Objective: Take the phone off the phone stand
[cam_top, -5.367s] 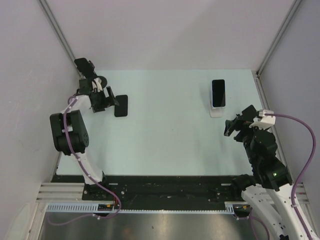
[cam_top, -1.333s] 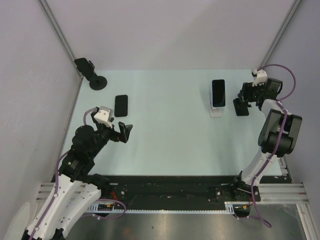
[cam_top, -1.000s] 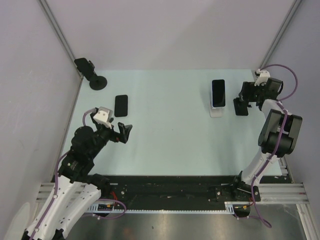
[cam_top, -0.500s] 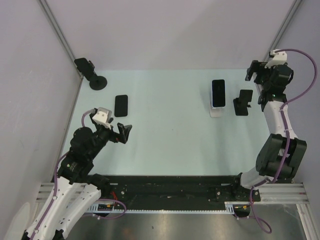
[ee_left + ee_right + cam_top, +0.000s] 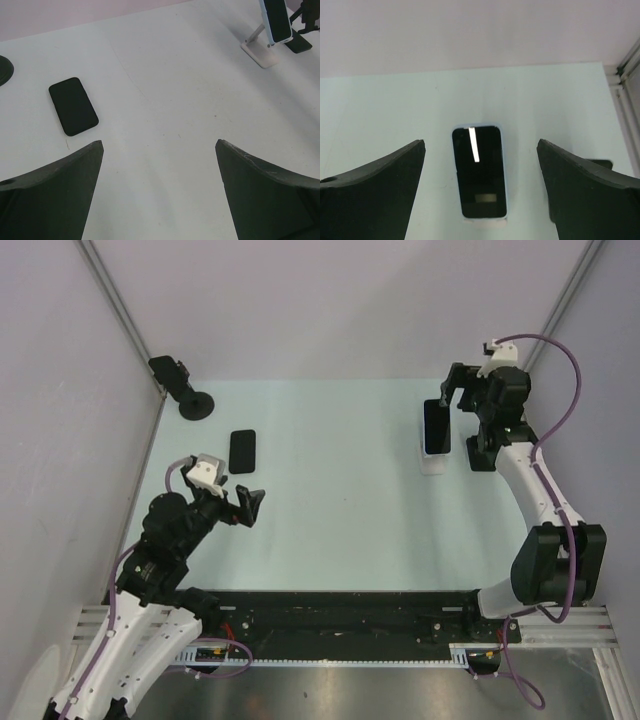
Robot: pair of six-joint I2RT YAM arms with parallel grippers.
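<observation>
Both spread | left fingers [image 5: 50, 200] over table [image 5: 340, 490] | right fingers [image 5: 375, 195] near phone [image 5: 479, 171] on stand [image 5: 433, 464]

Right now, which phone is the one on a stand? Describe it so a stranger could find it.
Go to the far right part of the pale table. A phone leans on a white stand there, beside a small black stand. The other phone lies flat on the left.

Place: a lab cell is being shown
Evidence: a table [image 5: 340, 515] is being enclosed by plain panels [image 5: 330, 310]
</observation>
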